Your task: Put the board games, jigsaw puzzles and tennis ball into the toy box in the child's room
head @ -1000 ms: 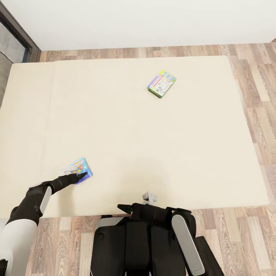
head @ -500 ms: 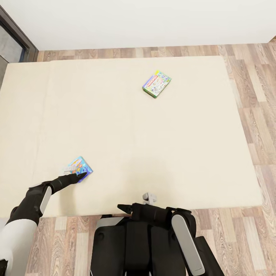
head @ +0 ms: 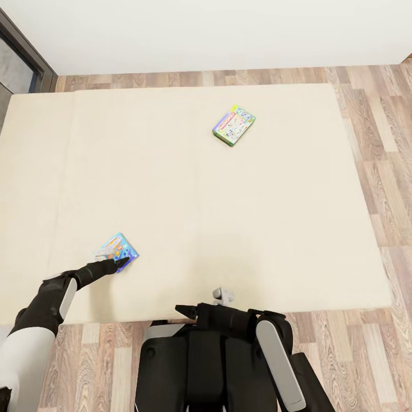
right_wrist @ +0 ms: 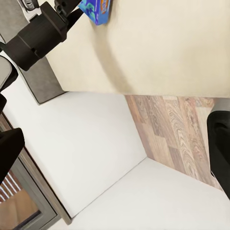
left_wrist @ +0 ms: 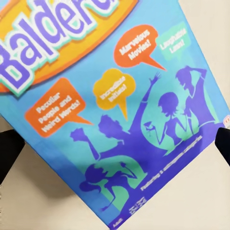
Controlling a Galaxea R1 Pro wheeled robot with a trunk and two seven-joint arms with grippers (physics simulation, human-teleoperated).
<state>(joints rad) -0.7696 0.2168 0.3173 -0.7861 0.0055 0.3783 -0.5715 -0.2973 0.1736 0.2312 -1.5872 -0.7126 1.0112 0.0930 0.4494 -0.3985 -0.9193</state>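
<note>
Two board games lie on the bed. The small blue one is near the front left, and the green-edged cartoon one lies far back right of the middle. My left gripper hovers at the blue box's near edge. In the left wrist view the blue box lies close below, with the left gripper open and a dark fingertip off each side of it. My right gripper is folded in front of my trunk, open. The right wrist view shows the blue box beside my left arm.
The beige mattress spans most of the head view. Wood-plank floor runs along its right side and behind it, up to a white wall. A dark window frame stands at the back left. My base is at the bed's front edge.
The whole view shifted slightly left between the oldest frame and half a second ago, so the camera moved. Since then nothing has changed.
</note>
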